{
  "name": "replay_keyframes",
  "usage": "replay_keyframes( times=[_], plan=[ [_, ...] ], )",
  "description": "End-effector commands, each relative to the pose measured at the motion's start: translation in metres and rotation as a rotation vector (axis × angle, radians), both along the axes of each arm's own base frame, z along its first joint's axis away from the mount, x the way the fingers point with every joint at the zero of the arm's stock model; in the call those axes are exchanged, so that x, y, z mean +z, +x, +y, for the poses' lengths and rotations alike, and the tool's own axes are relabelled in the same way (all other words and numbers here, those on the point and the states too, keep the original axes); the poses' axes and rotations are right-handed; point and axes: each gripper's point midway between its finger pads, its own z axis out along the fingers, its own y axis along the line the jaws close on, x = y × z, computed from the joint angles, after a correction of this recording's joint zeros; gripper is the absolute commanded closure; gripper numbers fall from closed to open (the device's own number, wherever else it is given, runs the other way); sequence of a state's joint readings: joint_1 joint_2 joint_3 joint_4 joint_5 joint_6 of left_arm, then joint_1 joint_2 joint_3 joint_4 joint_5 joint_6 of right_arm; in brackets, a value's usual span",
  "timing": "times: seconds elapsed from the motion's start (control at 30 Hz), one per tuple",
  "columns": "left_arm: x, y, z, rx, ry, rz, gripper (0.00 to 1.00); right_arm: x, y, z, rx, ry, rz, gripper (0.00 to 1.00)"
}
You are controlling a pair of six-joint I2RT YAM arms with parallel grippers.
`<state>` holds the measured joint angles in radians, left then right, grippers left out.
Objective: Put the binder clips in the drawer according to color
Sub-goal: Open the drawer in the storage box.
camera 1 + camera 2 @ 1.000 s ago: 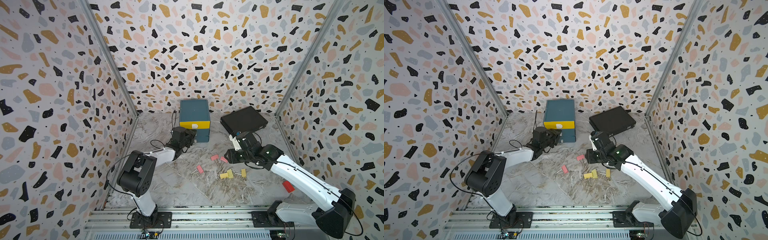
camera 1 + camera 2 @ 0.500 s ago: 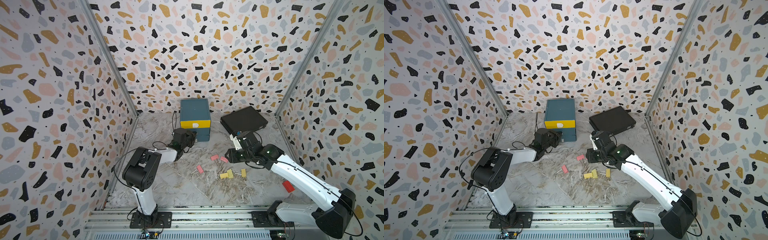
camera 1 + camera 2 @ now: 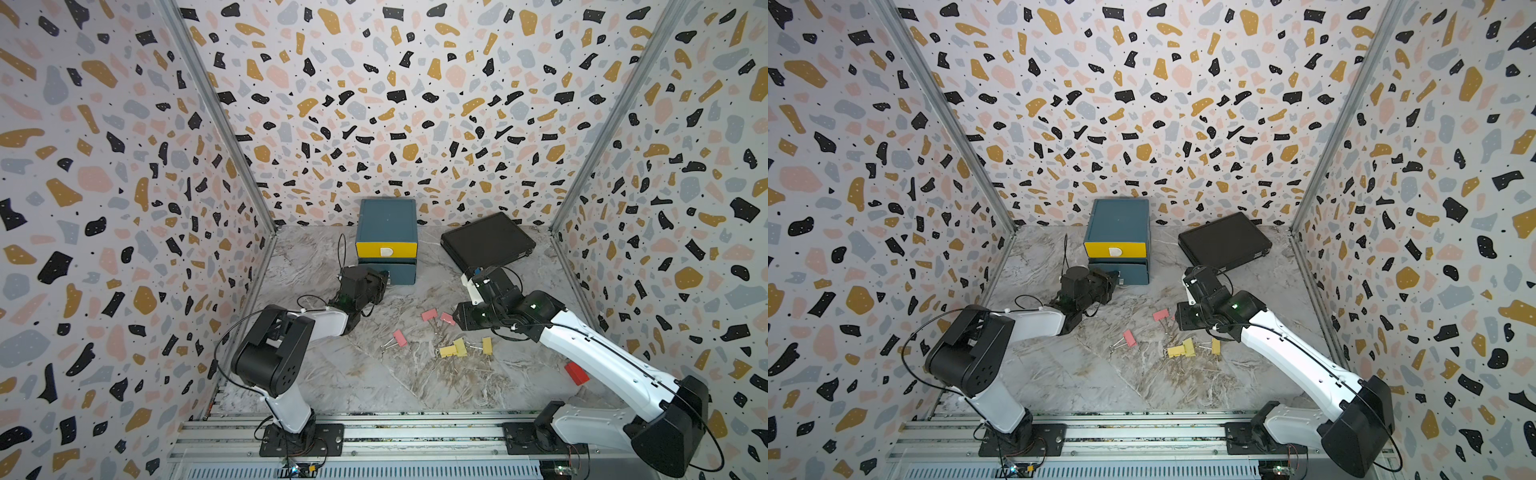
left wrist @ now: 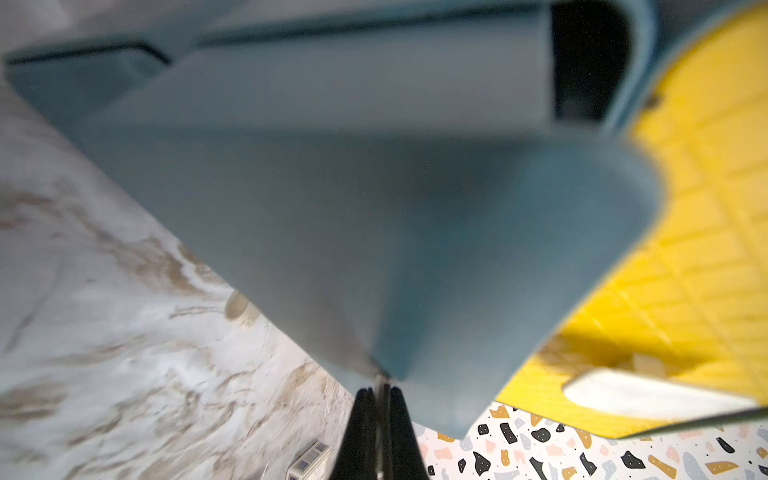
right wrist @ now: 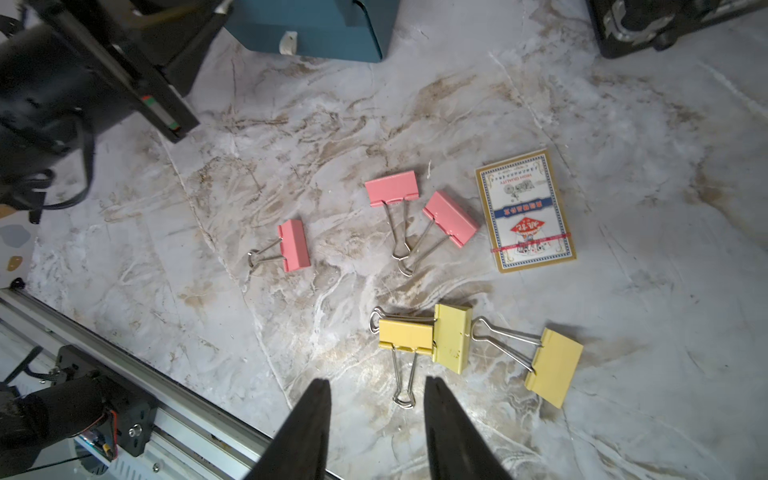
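Note:
The drawer chest (image 3: 386, 220) (image 3: 1117, 220) stands at the back, with a yellow top front and teal fronts below. My left gripper (image 3: 384, 279) (image 4: 380, 390) is low at a teal front (image 4: 415, 249), shut on its thin white pull tab. Three pink binder clips (image 5: 392, 187) (image 5: 451, 218) (image 5: 295, 245) and three yellow binder clips (image 5: 405, 336) (image 5: 452, 336) (image 5: 552, 365) lie loose on the marble floor (image 3: 400, 338) (image 3: 459, 345). My right gripper (image 5: 376, 386) (image 3: 461, 320) hovers open over them, holding nothing, above one yellow clip's wire handles.
A printed card box (image 5: 525, 212) lies beside the pink clips. A flat black case (image 3: 488, 241) sits at the back right. A red block (image 3: 576, 372) rests near the right wall. Another white tab (image 5: 288, 41) shows free on the chest's lowest front.
My left gripper has closed at the teal drawer front, and the left arm's elbow has shifted a little. The right arm and the clips have stayed put.

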<state>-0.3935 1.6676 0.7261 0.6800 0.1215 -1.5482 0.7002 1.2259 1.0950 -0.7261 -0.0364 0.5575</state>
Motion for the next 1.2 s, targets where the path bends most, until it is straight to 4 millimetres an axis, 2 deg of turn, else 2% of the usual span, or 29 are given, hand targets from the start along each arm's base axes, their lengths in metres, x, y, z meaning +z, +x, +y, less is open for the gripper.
replay_keyframes(
  times=[0.0, 0.3, 0.57, 0.87, 1.0, 1.03, 1.17],
  plan=[
    [0.002, -0.016, 0.014, 0.018, 0.046, -0.002, 1.00, -0.003, -0.008, -0.019, -0.045, -0.054, 0.016, 0.57],
    [0.007, -0.055, 0.021, -0.028, 0.080, 0.021, 1.00, -0.027, -0.022, -0.049, -0.115, -0.182, 0.088, 0.56],
    [0.000, -0.090, 0.023, -0.053, 0.112, 0.038, 1.00, -0.039, -0.030, -0.049, -0.093, -0.194, 0.131, 0.55],
    [-0.004, -0.093, 0.019, -0.082, 0.119, 0.043, 1.00, -0.047, -0.029, -0.059, -0.131, -0.241, 0.129, 0.52],
    [-0.004, -0.094, 0.018, -0.088, 0.121, 0.042, 1.00, -0.048, -0.026, -0.073, -0.196, -0.291, 0.114, 0.49],
    [-0.004, -0.095, 0.019, -0.089, 0.126, 0.045, 0.97, -0.048, -0.026, -0.077, -0.216, -0.304, 0.110, 0.48],
    [-0.004, -0.098, 0.019, -0.102, 0.151, 0.059, 0.66, -0.052, -0.025, -0.090, -0.286, -0.337, 0.119, 0.46]
  ],
)
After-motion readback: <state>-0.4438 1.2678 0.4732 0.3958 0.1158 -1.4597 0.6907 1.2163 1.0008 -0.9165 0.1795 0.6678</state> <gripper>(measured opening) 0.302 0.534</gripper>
